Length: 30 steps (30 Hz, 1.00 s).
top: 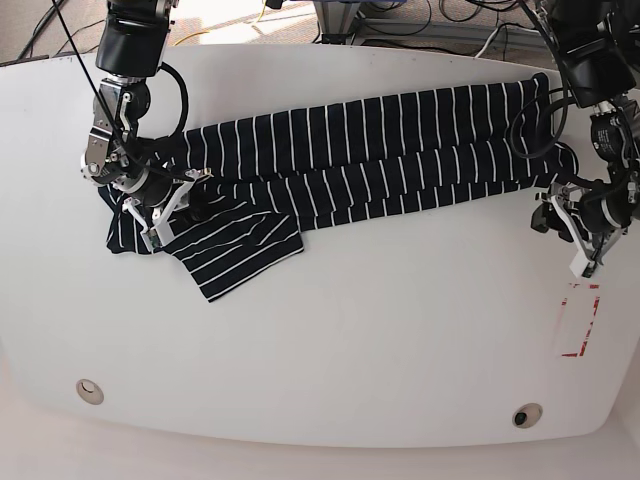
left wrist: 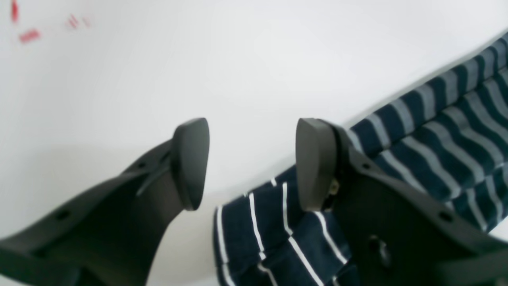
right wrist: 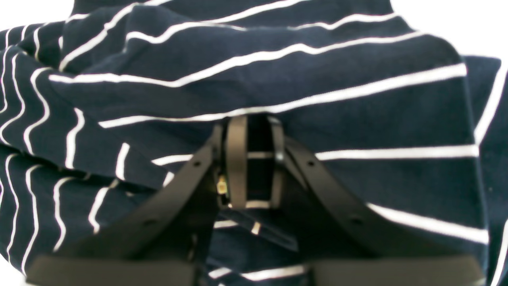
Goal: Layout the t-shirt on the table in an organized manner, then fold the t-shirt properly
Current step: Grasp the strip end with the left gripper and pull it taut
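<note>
The t-shirt (top: 360, 150) lies stretched in a long, loosely gathered band across the far half of the white surface (top: 350, 350), running from the base view's left side up toward its far right corner. One sleeve or flap (top: 235, 260) fans out toward the near edge at the band's left end.

The right hand (right wrist: 256, 159) sits at that left end, its fingers (right wrist: 237, 163) drawn close together above the striped cloth with nothing pinched between them; bunched fabric fills the wrist view above and around it.

The left hand (left wrist: 252, 163) is at the opposite end, beside the shirt's edge. Its fingers (left wrist: 190, 163) stand spread apart, with bare white surface showing in the gap. One finger lies over the striped cloth, the other over the bare surface, and nothing is gripped. The fingertips are well clear of the surface.

A small red-outlined rectangle (top: 578, 320) is marked on the surface just nearer than the left hand.
</note>
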{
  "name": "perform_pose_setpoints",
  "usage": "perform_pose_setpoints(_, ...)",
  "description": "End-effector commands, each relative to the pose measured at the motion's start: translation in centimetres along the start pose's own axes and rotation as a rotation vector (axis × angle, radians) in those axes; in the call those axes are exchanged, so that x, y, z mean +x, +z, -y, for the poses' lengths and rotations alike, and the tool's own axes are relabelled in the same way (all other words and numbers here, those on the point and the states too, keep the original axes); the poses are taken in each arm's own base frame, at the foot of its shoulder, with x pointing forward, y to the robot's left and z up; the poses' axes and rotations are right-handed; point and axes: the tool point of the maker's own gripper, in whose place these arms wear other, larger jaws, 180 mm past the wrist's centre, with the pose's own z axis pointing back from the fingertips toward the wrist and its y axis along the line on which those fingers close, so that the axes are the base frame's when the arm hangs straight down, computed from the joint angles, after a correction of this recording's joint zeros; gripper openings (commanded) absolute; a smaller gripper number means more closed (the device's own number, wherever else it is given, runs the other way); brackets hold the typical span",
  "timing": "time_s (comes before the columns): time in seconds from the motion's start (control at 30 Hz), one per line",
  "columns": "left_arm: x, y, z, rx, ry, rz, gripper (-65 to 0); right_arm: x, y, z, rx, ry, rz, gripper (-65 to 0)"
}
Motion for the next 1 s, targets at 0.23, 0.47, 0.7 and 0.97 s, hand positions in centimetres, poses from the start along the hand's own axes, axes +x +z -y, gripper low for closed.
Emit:
perform_pose_setpoints(0.23, -2.6, 1.0, 2.1, -0.025, -0.066, -0.018, -32.5, -1.5, 0.2, 0.8, -0.034, 0.023, -0.086, -56.8)
perform_pose_setpoints(0.47, -7.1, 2.8, 3.2, -0.002, -0.137, -0.152, -32.5, -1.5, 0.2, 0.8, -0.034, 0.023, -0.086, -56.8)
perform_pose_setpoints(0.7, -9.8, 4.2, 3.0, 0.024, -0.124, -0.194, -32.5, -1.5, 0.2, 0.8, -0.034, 0.023, -0.086, -56.8)
perform_pose_setpoints(0.97, -10.2, 4.6, 2.3, 0.039, -0.126, -0.21, -32.5, -1.5, 0.2, 0.7, -0.033, 0.021, -0.084, -56.8)
